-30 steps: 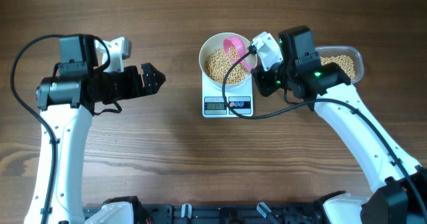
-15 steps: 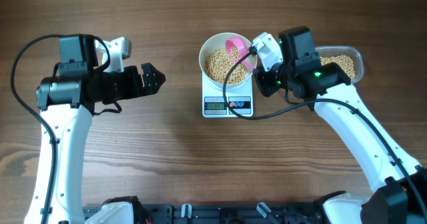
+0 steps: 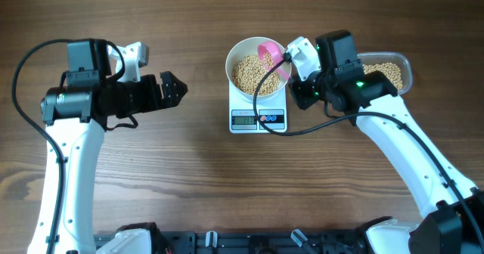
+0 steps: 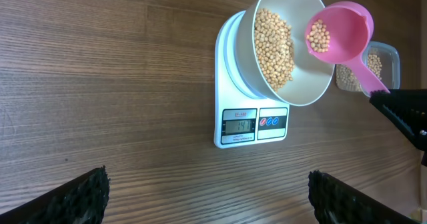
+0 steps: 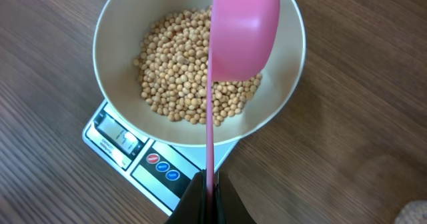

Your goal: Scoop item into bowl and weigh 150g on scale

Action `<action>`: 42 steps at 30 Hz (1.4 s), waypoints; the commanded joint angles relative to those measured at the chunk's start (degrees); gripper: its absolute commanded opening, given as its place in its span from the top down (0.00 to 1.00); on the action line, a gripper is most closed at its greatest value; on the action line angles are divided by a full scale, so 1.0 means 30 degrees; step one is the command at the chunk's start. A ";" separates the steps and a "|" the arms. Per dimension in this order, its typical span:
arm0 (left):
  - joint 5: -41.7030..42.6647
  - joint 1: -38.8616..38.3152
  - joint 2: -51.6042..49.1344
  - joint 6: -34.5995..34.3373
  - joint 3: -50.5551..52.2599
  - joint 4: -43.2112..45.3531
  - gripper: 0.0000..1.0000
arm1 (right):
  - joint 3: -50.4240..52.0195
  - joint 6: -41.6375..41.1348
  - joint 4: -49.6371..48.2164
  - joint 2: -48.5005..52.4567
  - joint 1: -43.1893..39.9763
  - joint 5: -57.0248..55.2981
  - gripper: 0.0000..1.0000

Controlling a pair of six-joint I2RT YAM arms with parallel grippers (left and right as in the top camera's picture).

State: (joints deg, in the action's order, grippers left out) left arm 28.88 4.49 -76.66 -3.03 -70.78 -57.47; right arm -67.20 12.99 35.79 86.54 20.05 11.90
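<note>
Bowl [image 3: 231, 63]: round, plain white, smooth glossy walls. Sits on the scale [image 3: 258, 119] and covers most of its platform.

Scale: flat, white, oblong with rounded corners. Carries a grey display [image 4: 239, 125] and a dark panel with red and blue buttons along its near edge. Shows digits, too small to read with confidence.

Item [image 3: 246, 74]: small round tan beans, matt, loosely heaped across the floor of the bowl. Also present in small number inside the scoop cup.

Scoop [image 3: 268, 55]: pink plastic, deep round cup, thin straight handle. Hangs tilted over the bowl's right rim, clear of the heap.

Right end effector [image 5: 208, 196]: clamped tight on the end of the scoop handle, dark fingers pressed against it.

Left end effector [image 3: 176, 88]: jaws spread wide, gripping nothing. Hovers over the bench well to the left of the scale.

Bench [image 3: 189, 178]: dark brown wood, grain running side to side.

Tub [image 3: 407, 71]: clear plastic, rounded rectangle, holding more beans. Stands right of the bowl, partly hidden under the right arm [image 3: 393, 140] from overhead.

Cable [image 3: 302, 131]: black, loops from the right wrist across the bowl and the scale's front, masking part of both from above.
</note>
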 commanded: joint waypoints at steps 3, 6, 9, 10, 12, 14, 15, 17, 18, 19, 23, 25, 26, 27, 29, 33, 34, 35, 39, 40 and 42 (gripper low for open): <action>0.0357 -0.0051 0.0051 0.0379 -0.0357 -0.0007 0.00 | -0.0313 0.0182 -0.0036 -0.0248 0.0007 -0.0328 0.95; 0.0357 -0.0051 0.0051 0.0379 -0.0357 -0.0007 0.00 | -0.0313 0.0189 -0.0051 -0.0240 0.0007 -0.0474 0.96; 0.0357 -0.0051 0.0051 0.0379 -0.0357 -0.0007 0.00 | -0.0313 -0.0124 -0.0233 -0.0240 0.0007 -0.0109 0.96; 0.0357 -0.0051 0.0051 0.0379 -0.0357 -0.0007 0.00 | -0.0313 -0.0102 -0.0233 -0.0240 0.0007 0.0117 0.96; 0.0357 -0.0051 0.0051 0.0379 -0.0357 -0.0007 0.00 | -0.0313 0.0007 -0.0189 -0.0240 0.0007 0.0109 0.96; 0.0357 -0.0051 0.0051 0.0379 -0.0357 -0.0007 0.00 | -0.0313 0.0153 -0.0131 -0.0240 0.0080 0.0029 0.96; 0.0357 -0.0051 0.0051 0.0379 -0.0357 -0.0007 0.00 | -0.0313 0.0080 -0.0197 -0.0240 0.0080 0.0051 0.96; 0.0357 -0.0051 0.0051 0.0379 -0.0357 -0.0007 0.00 | -0.0313 -0.0372 -0.0291 -0.0240 0.0080 0.0051 0.96; 0.0357 -0.0051 0.0051 0.0379 -0.0357 -0.0007 0.00 | -0.0313 -0.0379 -0.0284 -0.0240 0.0080 0.0044 0.96; 0.0357 -0.0051 0.0051 0.0379 -0.0357 -0.0007 0.00 | -0.0313 -0.0510 -0.0306 -0.0240 0.0080 0.0051 0.96; 0.0357 -0.0051 0.0051 0.0379 -0.0357 -0.0007 0.00 | -0.0313 -0.1392 -0.0634 -0.0240 0.0080 0.0692 0.96; 0.0357 -0.0051 0.0051 0.0379 -0.0357 -0.0007 0.00 | -0.0313 -0.1384 -0.0648 -0.0240 0.0080 0.0714 0.96; 0.0357 -0.0051 0.0051 0.0379 -0.0357 -0.0007 0.00 | -0.0313 -0.1384 -0.0656 -0.0240 0.0080 0.0714 0.96; 0.0357 -0.0051 0.0051 0.0379 -0.0357 -0.0007 0.00 | -0.0313 -0.1384 -0.0678 -0.0240 0.0080 0.0714 0.96; 0.0357 -0.0051 0.0051 0.0379 -0.0357 -0.0007 0.00 | -0.0313 -0.1384 -0.0692 -0.0240 0.0080 0.0707 0.96; 0.0357 -0.0051 0.0051 0.0379 -0.0357 -0.0007 0.00 | -0.0313 -0.1384 -0.0699 -0.0240 0.0080 0.0707 0.96; 0.0357 -0.0051 0.0051 0.0379 -0.0357 -0.0007 0.00 | -0.0313 -0.1384 -0.0699 -0.0240 0.0080 0.0707 0.96; 0.0357 -0.0051 0.0051 0.0379 -0.0357 -0.0007 0.00 | -0.0313 -0.1384 -0.0699 -0.0240 0.0080 0.0707 0.96; 0.0357 -0.0051 0.0051 0.0379 -0.0357 -0.0007 0.00 | -0.0313 -0.1319 -0.0699 -0.0240 0.0080 0.0692 0.96; 0.0357 -0.0051 0.0051 0.0379 -0.0357 -0.0007 0.00 | -0.0313 -0.1311 -0.0699 -0.0240 0.0080 0.0692 0.96; 0.0357 -0.0051 0.0051 0.0379 -0.0357 -0.0007 0.00 | -0.0313 -0.1311 -0.0699 -0.0240 0.0080 0.0692 0.96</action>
State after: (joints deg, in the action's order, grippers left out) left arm 28.91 4.49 -76.66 -3.03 -70.78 -57.47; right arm -67.20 9.67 34.20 86.54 20.05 13.04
